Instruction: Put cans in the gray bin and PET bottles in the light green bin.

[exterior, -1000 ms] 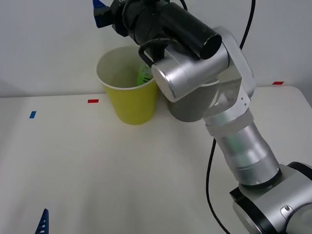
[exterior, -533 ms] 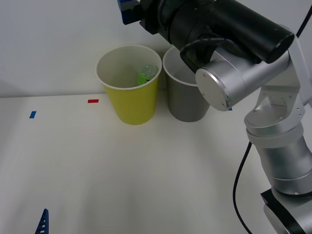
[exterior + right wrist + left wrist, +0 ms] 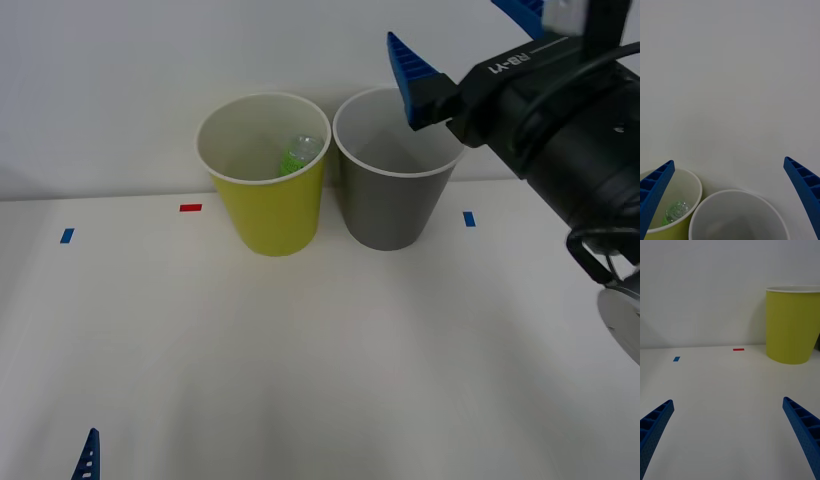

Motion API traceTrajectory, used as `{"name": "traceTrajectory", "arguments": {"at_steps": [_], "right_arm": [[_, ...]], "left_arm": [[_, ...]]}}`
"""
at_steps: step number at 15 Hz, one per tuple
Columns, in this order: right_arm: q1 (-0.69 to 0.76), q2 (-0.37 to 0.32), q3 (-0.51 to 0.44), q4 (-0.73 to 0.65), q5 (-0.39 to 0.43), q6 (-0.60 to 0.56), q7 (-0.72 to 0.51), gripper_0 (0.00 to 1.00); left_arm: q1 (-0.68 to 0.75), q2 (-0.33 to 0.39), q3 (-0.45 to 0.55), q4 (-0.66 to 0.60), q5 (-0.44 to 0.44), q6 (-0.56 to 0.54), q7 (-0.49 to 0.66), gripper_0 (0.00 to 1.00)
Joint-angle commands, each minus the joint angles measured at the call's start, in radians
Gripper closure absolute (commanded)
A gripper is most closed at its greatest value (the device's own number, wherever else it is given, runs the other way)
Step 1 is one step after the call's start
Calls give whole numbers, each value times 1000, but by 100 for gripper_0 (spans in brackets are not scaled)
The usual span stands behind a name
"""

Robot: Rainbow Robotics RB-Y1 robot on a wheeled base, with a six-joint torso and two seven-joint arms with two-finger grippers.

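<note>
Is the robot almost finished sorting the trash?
Nearly, it seems. The PET bottle already lies inside the light green bin. The right gripper is open, holding nothing, up beside the gray bin, whose visible inside looks empty. The left gripper waits open over the table.

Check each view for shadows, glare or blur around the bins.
Front view: soft shadows under the light green bin and gray bin, no glare. Right wrist view: the PET bottle looks hazy. Left wrist view: the table is evenly lit and sharp.
</note>
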Motion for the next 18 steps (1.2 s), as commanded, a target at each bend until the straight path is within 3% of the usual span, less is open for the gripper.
{"name": "traceTrajectory", "arguments": {"at_steps": [1, 7, 13, 15, 18], "right_arm": [[140, -16, -115, -83, -57, 0, 10, 0], [250, 96, -124, -83, 67, -28, 36, 0], [543, 133, -106, -74, 72, -382, 56, 0], [632, 146, -83, -8, 79, -513, 65, 0], [740, 179, -64, 19, 158, -552, 67, 0]], "left_arm": [[0, 0, 0, 0, 0, 0, 0, 0], [0, 0, 0, 0, 0, 0, 0, 0], [0, 0, 0, 0, 0, 0, 0, 0], [0, 0, 0, 0, 0, 0, 0, 0], [0, 0, 0, 0, 0, 0, 0, 0]]}}
